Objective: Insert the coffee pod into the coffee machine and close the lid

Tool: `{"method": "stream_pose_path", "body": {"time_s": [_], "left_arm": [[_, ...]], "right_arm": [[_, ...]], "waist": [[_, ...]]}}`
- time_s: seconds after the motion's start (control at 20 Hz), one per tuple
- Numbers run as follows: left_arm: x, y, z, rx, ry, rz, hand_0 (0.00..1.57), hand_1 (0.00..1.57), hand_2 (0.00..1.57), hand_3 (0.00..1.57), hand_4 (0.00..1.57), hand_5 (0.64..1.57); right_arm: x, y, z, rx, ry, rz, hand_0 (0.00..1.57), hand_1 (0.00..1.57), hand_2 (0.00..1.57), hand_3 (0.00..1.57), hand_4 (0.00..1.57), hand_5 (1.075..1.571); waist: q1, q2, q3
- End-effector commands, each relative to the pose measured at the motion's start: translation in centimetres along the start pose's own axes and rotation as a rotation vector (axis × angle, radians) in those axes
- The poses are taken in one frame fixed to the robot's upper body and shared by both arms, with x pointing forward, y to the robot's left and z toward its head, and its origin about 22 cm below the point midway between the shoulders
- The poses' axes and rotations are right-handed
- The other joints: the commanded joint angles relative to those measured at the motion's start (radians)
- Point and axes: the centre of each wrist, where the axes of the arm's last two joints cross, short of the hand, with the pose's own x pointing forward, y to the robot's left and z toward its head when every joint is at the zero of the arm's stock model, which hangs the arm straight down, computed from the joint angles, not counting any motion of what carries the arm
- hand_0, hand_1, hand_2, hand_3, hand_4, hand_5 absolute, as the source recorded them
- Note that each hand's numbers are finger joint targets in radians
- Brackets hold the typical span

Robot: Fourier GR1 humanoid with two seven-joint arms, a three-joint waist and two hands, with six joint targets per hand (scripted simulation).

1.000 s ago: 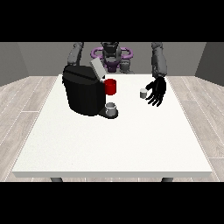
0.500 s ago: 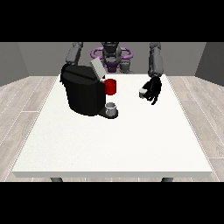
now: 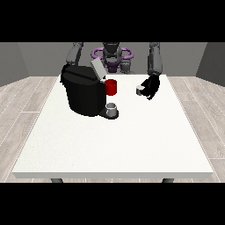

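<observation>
A black coffee machine (image 3: 83,94) stands at the table's left, its grey lid (image 3: 97,69) tilted up and open. A red part (image 3: 111,87) juts from its front above a small grey cup (image 3: 112,107) on the drip base. The hand at the view's right (image 3: 150,86) is lifted a little off the table and curled round a small white coffee pod (image 3: 140,90), to the right of the machine. The other arm (image 3: 74,53) reaches down behind the machine, and its hand is hidden.
The white table (image 3: 118,140) stretches wide toward the camera. The robot's torso (image 3: 112,56) stands behind the far edge. Wooden floor surrounds the table.
The hand at the view's right closed on the pod, lifted it off the table and moved slightly toward the machine. The machine and cup stayed put.
</observation>
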Motion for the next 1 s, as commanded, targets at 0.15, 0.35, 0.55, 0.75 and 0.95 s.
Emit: {"method": "stream_pose_path", "body": {"time_s": [0.15, 0.35, 0.55, 0.75, 0.95], "left_arm": [[1.0, 1.1, -1.1, 0.009, -0.068, 0.093, 1.43, 1.43, 1.42, 1.3, 0.59, 1.571], [3.1, -0.2, -1.8, -0.098, -0.033, 0.099, 1.45, 1.45, 1.39, 1.3, 0.58, 1.571], [6.2, 2.0, -3.3, -0.091, -0.097, 0.132, 1.42, 1.42, 1.41, 1.33, 0.57, 1.571], [6.1, 2.4, -3.1, -0.047, -0.072, 0.137, 1.26, 1.26, 1.31, 1.26, 0.58, 1.571], [6.5, 2.5, -3.2, -0.083, -0.053, 0.189, 1.26, 1.26, 1.31, 1.26, 0.58, 1.571]], "right_arm": [[-0.4, -0.5, -0.6, -0.004, 0.018, 0.021, 0.0, 0.0, 0.0, 0.0, 0.28, 1.571], [-2.8, -1.2, 1.9, 0.011, 0.124, 0.004, 0.0, 0.0, 0.0, 0.0, 0.29, 1.571], [-2.5, -1.3, 0.4, -0.045, 0.122, 0.04, 0.0, 0.0, 0.0, 0.0, 0.22, 1.571], [-2.4, -2.1, 0.7, -0.008, 0.115, 0.019, 0.0, 0.0, 0.0, 0.0, 0.3, 1.571], [-2.9, -1.4, 2.4, -0.002, 0.14, 0.031, 0.0, 0.0, 0.0, 0.0, 0.31, 1.571]], "waist": [[0.028, -0.013, -0.0028], [0.031, -0.137, -0.0024], [0.068, -0.147, -0.0024], [0.052, -0.152, -0.0025], [0.031, -0.191, -0.0025]]}}
